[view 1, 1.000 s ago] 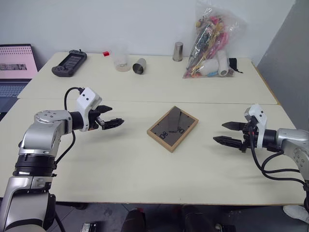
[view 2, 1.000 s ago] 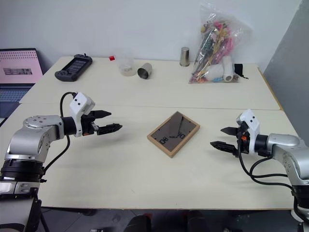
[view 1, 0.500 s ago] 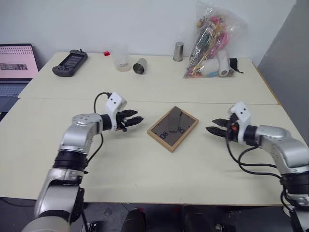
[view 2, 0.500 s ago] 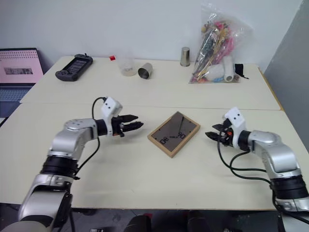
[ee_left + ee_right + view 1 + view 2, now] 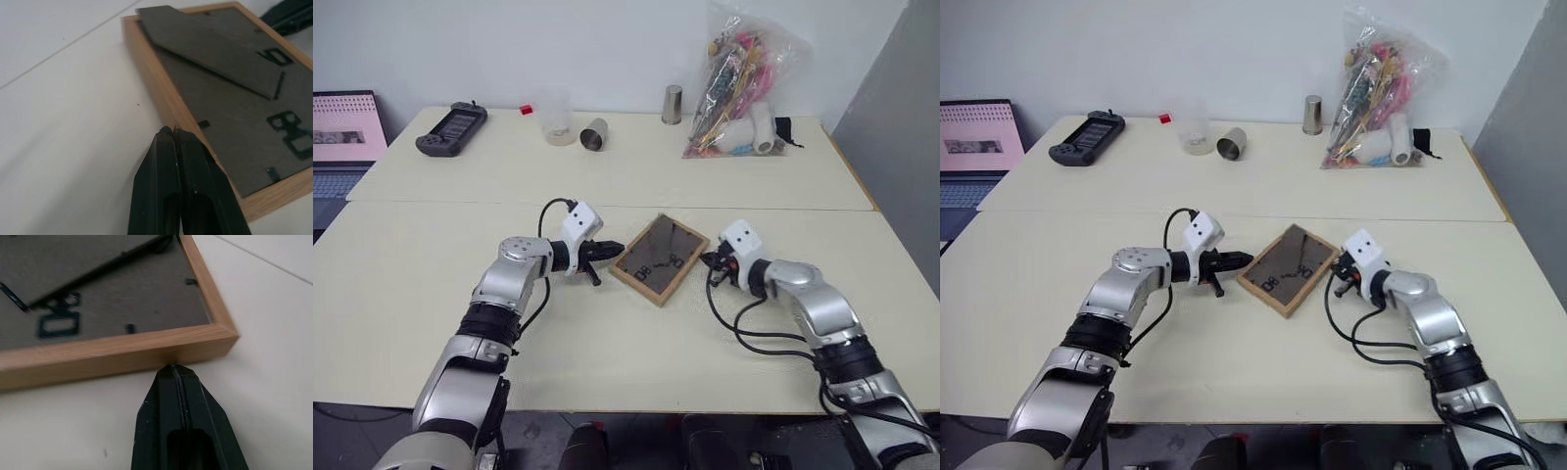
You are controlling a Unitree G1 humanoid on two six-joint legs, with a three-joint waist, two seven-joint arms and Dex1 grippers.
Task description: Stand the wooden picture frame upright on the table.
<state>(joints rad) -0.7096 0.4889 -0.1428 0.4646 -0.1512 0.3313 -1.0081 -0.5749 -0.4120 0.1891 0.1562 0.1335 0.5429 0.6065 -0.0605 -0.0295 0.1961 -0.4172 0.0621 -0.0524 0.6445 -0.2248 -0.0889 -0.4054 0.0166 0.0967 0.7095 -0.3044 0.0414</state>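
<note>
Frame (image 5: 658, 258) lies flat, back panel up, on the near half of the table (image 5: 607, 362), directly between my two hands. Left gripper (image 5: 605, 251): fingers pressed together, tips at the frame's left edge, holding nothing. Right gripper (image 5: 709, 261): also pressed together, tips against the right edge close to a corner, touching or just short of it, nothing pinched. From each hand the frame sits straight ahead, inward toward the other hand. Its long axis runs diagonally, from near-left to far-right, so my hands bracket it across the short way. Both are about equally close. The stand flap is swung out, up off the back. My read: the next move is squeezing or levering an edge up with both tips.
</note>
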